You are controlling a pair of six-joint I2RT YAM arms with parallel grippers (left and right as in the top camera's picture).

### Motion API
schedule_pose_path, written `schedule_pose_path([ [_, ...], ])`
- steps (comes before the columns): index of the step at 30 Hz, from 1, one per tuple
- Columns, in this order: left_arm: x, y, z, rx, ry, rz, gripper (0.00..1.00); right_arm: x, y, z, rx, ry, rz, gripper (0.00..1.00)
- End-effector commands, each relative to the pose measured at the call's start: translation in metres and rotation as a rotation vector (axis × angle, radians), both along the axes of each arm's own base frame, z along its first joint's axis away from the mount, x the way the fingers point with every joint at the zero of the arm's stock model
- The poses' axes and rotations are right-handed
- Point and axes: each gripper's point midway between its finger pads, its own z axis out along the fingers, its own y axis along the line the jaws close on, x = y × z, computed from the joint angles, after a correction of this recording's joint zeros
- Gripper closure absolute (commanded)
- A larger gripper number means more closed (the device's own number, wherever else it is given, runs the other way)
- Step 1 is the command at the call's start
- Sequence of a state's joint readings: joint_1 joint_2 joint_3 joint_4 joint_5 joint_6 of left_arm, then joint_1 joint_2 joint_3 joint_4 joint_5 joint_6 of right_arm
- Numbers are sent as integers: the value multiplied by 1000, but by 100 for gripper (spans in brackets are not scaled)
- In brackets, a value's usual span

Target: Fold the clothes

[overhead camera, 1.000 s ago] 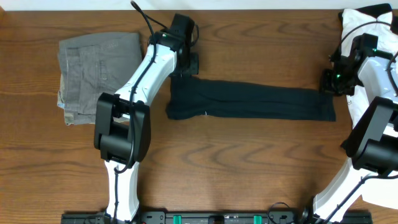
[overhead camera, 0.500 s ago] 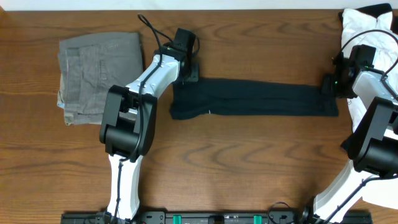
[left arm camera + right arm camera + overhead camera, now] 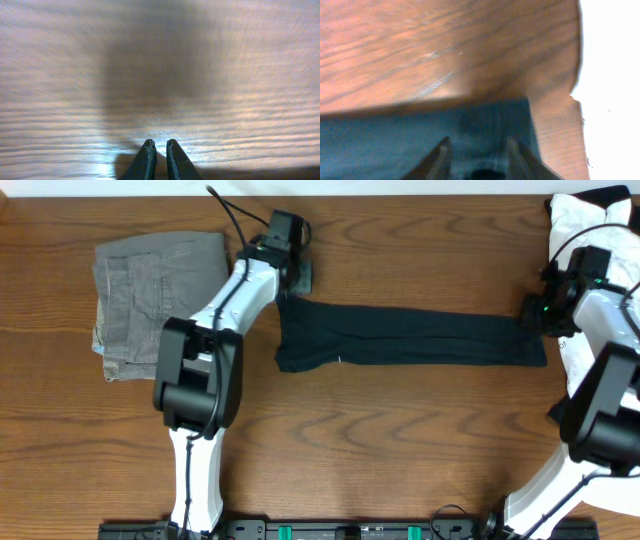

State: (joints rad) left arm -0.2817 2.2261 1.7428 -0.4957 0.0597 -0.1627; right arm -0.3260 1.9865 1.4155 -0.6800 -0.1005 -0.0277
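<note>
L gripper point(image 3: 160, 145) jaws nearly together, nothing btwn, over wood table point(image 3: 350, 450), view blurred. R gripper point(image 3: 479, 147) jaws apart above end of black T-shirt point(image 3: 410, 340), a long strip across table. White garment point(image 3: 572, 215) by R arm cut off at frame edge

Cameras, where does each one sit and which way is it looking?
Overhead: fixed above the table, looking down at the black shirt, trousers and white garment; left arm and right arm show.
Left wrist: on the left arm, looking down at bare wood; left gripper, fingertips nearly together.
Right wrist: on the right arm, facing the shirt's end; right gripper, fingers apart.
Shared: overhead and right wrist both show shirt, white garment.
</note>
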Motion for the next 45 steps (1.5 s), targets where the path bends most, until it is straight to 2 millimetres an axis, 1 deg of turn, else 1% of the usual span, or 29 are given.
schedule_pose_path([
  [1,16,10,79,-20,-160,16,87,8,-11,75,-39,-143,-41,44],
  [2,16,17,89,-27,-171,35,85,2,-12,86,-42,-151,-49,34],
  [3,14,23,95,-35,-169,60,84,-4,-14,94,-43,-152,-57,32],
  [5,8,33,100,-52,-148,103,83,-16,-19,101,-41,-142,-77,29],
  [7,-3,38,104,-88,-105,121,83,-29,-25,100,-30,-108,-103,29],
  [8,-11,37,106,-116,-73,117,83,-37,-27,97,-14,-82,-110,30],
  [9,-18,34,106,-140,-44,103,83,-43,-25,95,6,-60,-92,32],
  [11,-34,25,106,-195,24,68,83,-53,-8,92,73,-35,33,36],
  [12,-38,22,105,-212,43,61,83,-54,-2,92,94,-37,72,40],
  [13,-45,15,104,-240,72,42,83,-50,8,94,131,-61,108,51],
  [14,-52,8,102,-265,103,22,83,-41,19,100,182,-110,142,70],
  [15,-55,5,100,-266,116,15,83,-34,29,104,215,-148,168,76],
  [18,-60,-3,90,-259,139,0,83,-17,52,114,264,-222,241,82],
  [21,-60,-11,76,-254,160,-13,83,-2,78,111,262,-244,317,98],
  [22,-60,-15,71,-252,170,-19,83,2,90,108,266,-241,346,99],
  [25,-65,-26,55,-242,207,-37,83,6,131,93,303,-205,437,99],
  [27,-69,-34,43,-233,233,-52,83,8,156,78,319,-173,491,99],
  [30,-79,-45,29,-217,282,-72,83,13,190,51,349,-123,537,99],
  [33,-92,-51,18,-198,337,-85,83,14,224,26,393,-83,586,99],
  [35,-100,-53,12,-187,370,-91,83,13,244,13,421,-68,620,99],
  [37,-105,-55,7,-179,393,-95,83,14,260,2,434,-57,626,99],
  [40,-112,-61,5,-190,412,-109,83,16,277,-10,448,-46,627,99],
  [42,-115,-66,4,-212,426,-120,83,13,285,-16,456,-29,622,99],
  [45,-120,-67,2,-221,441,-124,83,11,290,-21,462,-11,618,99],
])
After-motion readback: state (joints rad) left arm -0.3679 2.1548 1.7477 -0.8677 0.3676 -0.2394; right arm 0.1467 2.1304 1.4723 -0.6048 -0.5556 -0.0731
